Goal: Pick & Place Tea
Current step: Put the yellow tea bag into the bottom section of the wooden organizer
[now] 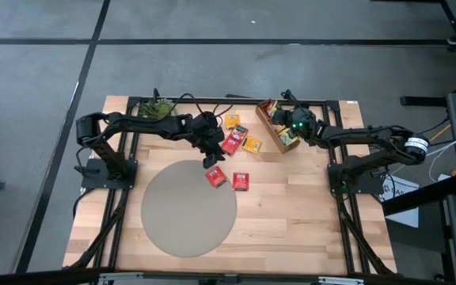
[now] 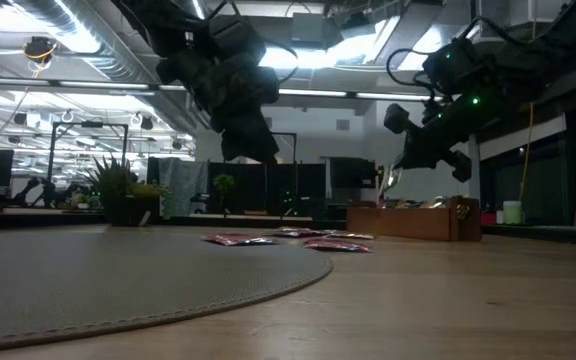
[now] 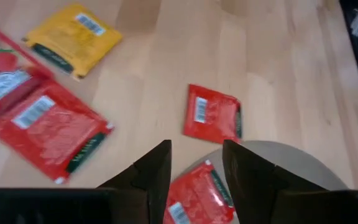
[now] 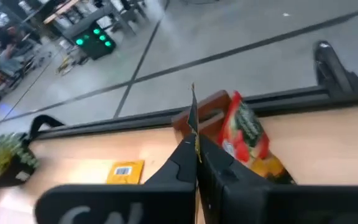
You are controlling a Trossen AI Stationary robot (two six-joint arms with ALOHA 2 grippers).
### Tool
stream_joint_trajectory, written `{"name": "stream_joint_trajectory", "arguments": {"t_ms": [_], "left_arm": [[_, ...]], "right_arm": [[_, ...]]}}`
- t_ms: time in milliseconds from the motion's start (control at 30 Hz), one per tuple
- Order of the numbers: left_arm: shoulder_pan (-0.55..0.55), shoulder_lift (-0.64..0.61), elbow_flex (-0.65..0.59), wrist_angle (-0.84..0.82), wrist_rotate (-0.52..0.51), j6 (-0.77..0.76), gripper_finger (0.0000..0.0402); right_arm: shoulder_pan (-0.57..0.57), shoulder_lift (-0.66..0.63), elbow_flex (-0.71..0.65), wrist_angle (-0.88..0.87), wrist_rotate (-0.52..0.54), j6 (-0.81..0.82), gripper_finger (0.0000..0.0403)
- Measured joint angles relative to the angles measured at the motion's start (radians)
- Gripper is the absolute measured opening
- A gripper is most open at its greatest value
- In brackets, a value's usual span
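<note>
- Red tea sachets [image 1: 216, 176] lie flat on the wooden tabletop [image 1: 291, 206] — one at the edge of the round grey mat [image 1: 188, 210], a second red sachet [image 1: 241, 181] just beside it, more red and yellow-orange ones [image 1: 252, 145] nearer the wooden divided tray [image 1: 278, 131].
- The sachets look feather-light, thin and limp, likely slick; a pinch across one edge or corner seems the surest hold, since they lie flush with the surface.
- The left gripper [image 3: 196, 163] hovers over the sachet at the mat's rim, fingers apart, nothing between them.
- The right gripper [image 4: 194, 146] is above the tray, fingers pressed together on a thin sachet seen edge-on; upright packets [image 4: 244, 130] stand in the tray behind.
- Hard to read: the tray's compartments — and, from the low view, the sachets are mere slivers. A potted plant [image 1: 157, 108] sits at the far corner.
</note>
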Motion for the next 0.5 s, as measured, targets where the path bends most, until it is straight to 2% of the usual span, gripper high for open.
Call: {"name": "stream_joint_trajectory", "arguments": {"t_ms": [133,200,500], "left_arm": [[0.018,-0.005,0.000,-0.028,-0.002,0.000,0.0141],[0.021,-0.006,0.000,-0.034,-0.002,-0.005,0.0141],[0.015,-0.006,0.000,-0.032,-0.006,-0.027,0.0141]], "right_arm": [[0.044,-0.039,0.000,-0.016,-0.050,-0.059,0.0001],[0.087,-0.080,0.000,-0.085,-0.053,-0.049,0.0001],[0.341,-0.317,0.001,-0.561,0.232,0.127,0.0001]]}}
